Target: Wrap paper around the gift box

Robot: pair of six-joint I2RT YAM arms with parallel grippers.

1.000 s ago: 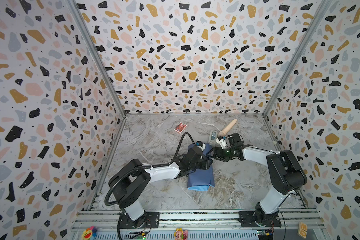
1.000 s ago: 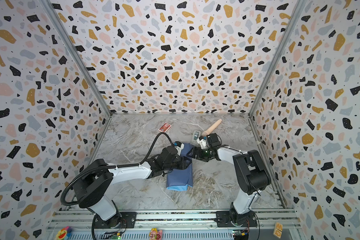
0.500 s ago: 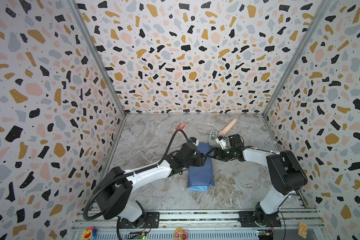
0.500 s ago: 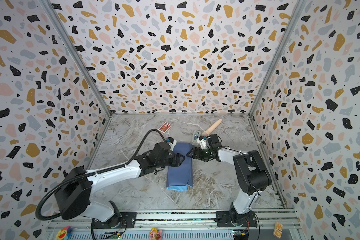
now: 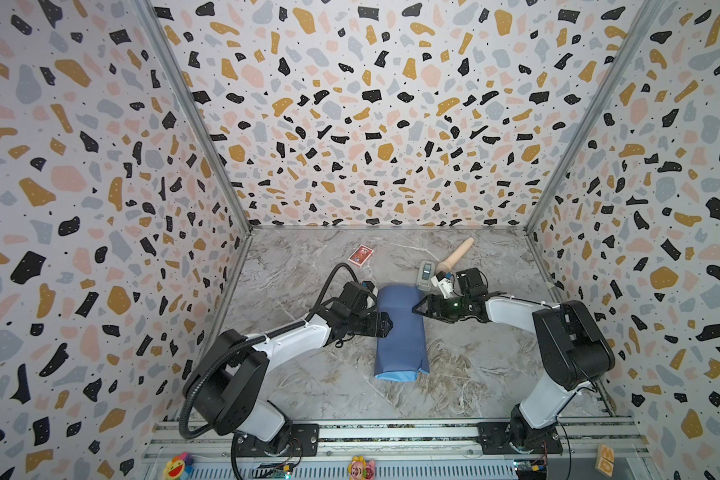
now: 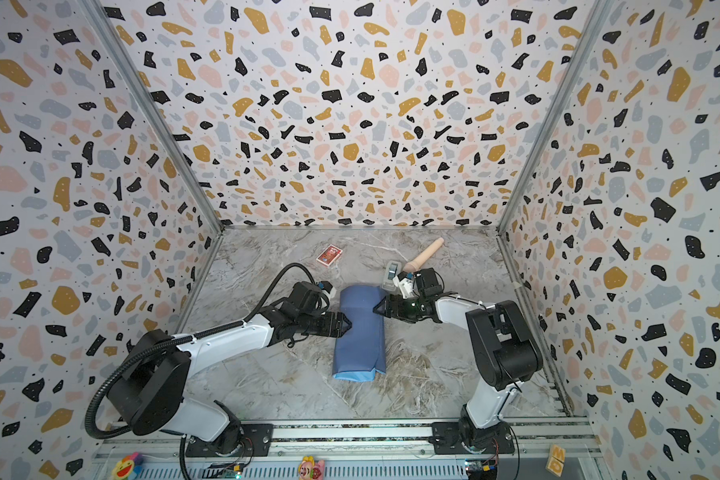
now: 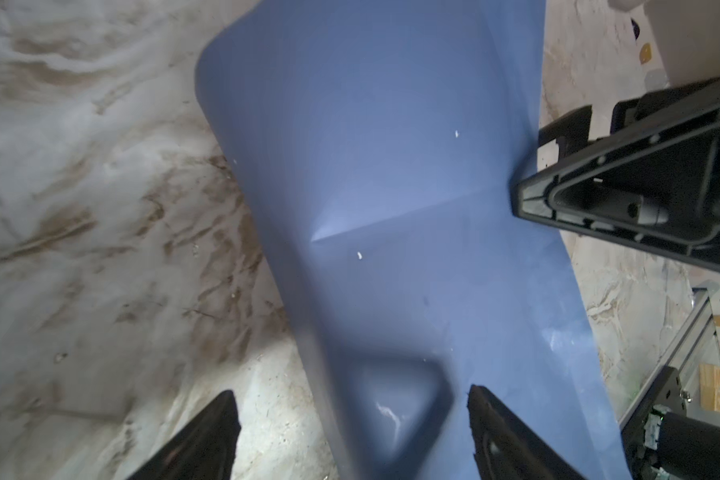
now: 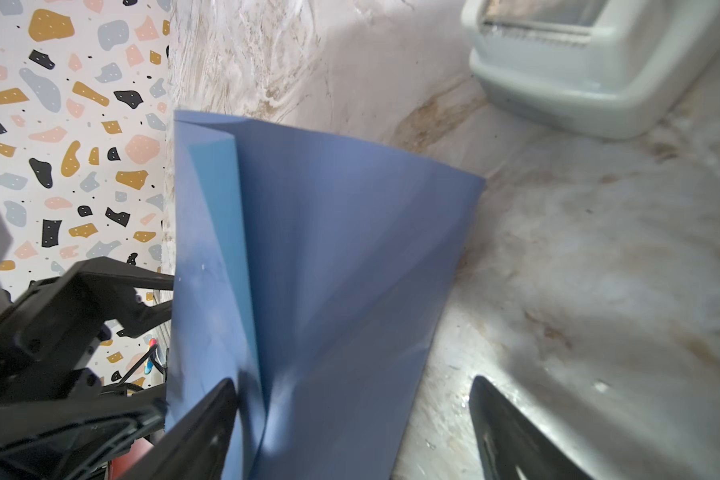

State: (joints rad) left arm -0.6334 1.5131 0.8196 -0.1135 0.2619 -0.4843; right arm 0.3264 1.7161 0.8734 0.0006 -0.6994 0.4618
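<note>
Paper (image 5: 400, 332) runs 12 to 6 o'clock; we find left gripper (image 5: 386, 324) at 9, right gripper (image 5: 417, 309) at 2, both spread, empty.

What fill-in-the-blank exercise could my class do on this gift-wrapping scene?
1. The folded paper in the middle is ____ in colour.
2. The left claw and the right claw both have their jaws ____.
3. The small card pack near the back wall is ____.
4. The two claws face each other from ____ sides of the paper.

Missing words: blue; open; red; opposite.
</note>
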